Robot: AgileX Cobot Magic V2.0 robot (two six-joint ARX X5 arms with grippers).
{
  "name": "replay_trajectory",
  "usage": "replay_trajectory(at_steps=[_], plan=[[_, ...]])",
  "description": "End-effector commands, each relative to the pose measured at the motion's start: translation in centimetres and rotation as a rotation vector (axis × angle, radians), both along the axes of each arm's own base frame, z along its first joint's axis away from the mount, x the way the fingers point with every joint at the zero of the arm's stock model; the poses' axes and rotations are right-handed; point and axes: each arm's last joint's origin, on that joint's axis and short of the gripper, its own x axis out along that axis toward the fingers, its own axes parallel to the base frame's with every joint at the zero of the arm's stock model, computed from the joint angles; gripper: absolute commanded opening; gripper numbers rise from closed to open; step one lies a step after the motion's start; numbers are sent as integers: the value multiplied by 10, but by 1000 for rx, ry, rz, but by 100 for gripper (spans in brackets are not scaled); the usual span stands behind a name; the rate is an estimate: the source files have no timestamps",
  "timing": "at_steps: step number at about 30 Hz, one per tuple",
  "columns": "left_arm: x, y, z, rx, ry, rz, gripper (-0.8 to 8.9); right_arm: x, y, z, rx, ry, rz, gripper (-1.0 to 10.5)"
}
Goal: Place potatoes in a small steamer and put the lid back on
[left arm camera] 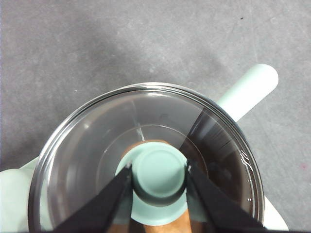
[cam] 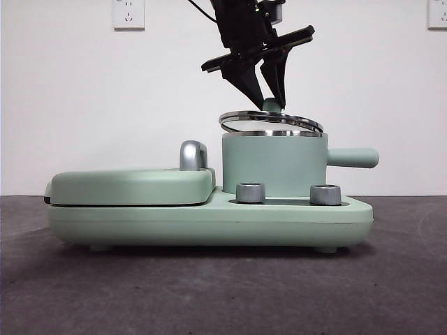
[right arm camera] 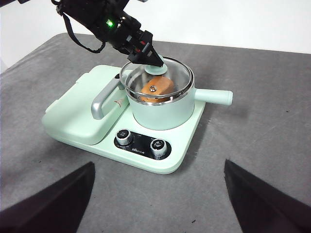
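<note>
While our left tool [cam: 271, 96] is clamping the lid [cam: 271, 121] by its knob, we are holding it tilted just above the steamer [cam: 274, 162], directly over the potato [right arm camera: 158, 87] inside; our right tool [right arm camera: 158, 204], jaws apart, is waiting well off.

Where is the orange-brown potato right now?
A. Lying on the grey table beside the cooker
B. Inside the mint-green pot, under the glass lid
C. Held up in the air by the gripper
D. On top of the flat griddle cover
B: the potato shows through the glass lid inside the small steamer, while the left gripper clamps the lid's knob.
</note>
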Motion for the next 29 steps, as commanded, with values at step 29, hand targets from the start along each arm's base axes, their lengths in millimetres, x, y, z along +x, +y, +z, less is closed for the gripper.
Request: replay_trajectory(at_steps=[29], plan=[[7,-7,-12,-9,16,-20,5,0,0,3,29,-5,-3,423]])
